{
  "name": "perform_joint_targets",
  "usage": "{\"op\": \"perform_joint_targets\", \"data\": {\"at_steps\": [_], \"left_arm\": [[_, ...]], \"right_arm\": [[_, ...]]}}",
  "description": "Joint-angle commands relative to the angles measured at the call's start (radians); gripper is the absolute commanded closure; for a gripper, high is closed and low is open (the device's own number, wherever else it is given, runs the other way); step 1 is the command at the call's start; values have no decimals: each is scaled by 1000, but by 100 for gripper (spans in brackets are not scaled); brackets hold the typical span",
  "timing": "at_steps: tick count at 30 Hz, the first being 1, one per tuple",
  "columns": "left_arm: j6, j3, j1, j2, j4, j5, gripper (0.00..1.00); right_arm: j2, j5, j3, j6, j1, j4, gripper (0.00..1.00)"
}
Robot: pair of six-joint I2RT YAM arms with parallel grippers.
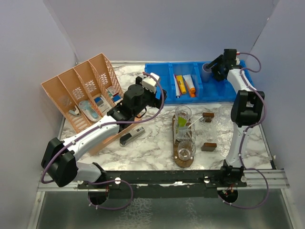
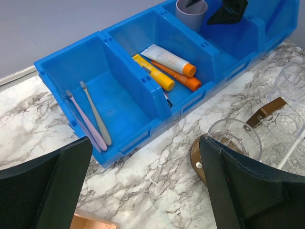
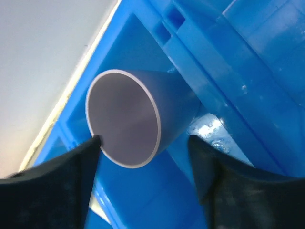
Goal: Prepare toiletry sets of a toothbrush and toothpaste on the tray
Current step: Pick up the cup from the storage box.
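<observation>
- Nearest on tray (image 1: 183, 164), mid-desk (image 1: 152, 145): near tumbler (image 1: 186, 151), apparently empty; set not made.
- Far end of tray: far tumbler (image 1: 183, 117) with lime tube (image 1: 181, 123) and pale toothbrush (image 1: 191, 126); likely done.
- Left of tray: left jaws wide open, empty.
- Back in blue bin (image 2: 52, 76): spare toothbrushes (image 2: 93, 119), tubes (image 2: 167, 67); right jaws straddling grey cup (image 3: 124, 119), grip not discernible.

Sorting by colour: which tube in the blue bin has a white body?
The white tube, orange-capped; beside it lie the yellow tube and the orange tube, coloured all over.
</observation>
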Motion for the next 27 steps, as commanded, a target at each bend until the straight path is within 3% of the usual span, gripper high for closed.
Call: {"op": "perform_joint_targets", "data": {"at_steps": [1, 2, 4, 13, 16, 19, 24, 27], "left_arm": [[2, 29, 4, 3, 13, 4, 2], [2, 29, 4, 3, 12, 5, 2], [0, 29, 4, 3, 14, 8, 2], [-3, 28, 4, 0, 14, 12, 2], [-3, 28, 4, 0, 15, 9, 2], [-5, 28, 4, 3, 15, 17, 2], [-7, 28, 4, 3, 16, 23, 2], [-7, 26, 4, 3, 17, 23, 2]], "right_arm": [[63, 167, 112, 155, 34, -158, 47], [76, 182, 129, 187, 35, -182, 55], [102, 209, 171, 223, 40, -219, 59], [145, 267, 215, 309, 55, -315, 62], [122, 242, 219, 281, 56, -314, 71], [71, 236, 210, 229, 55, -274, 88], [-19, 251, 213, 186, 55, -281, 99], [-86, 255, 172, 172, 55, -273, 99]]}}
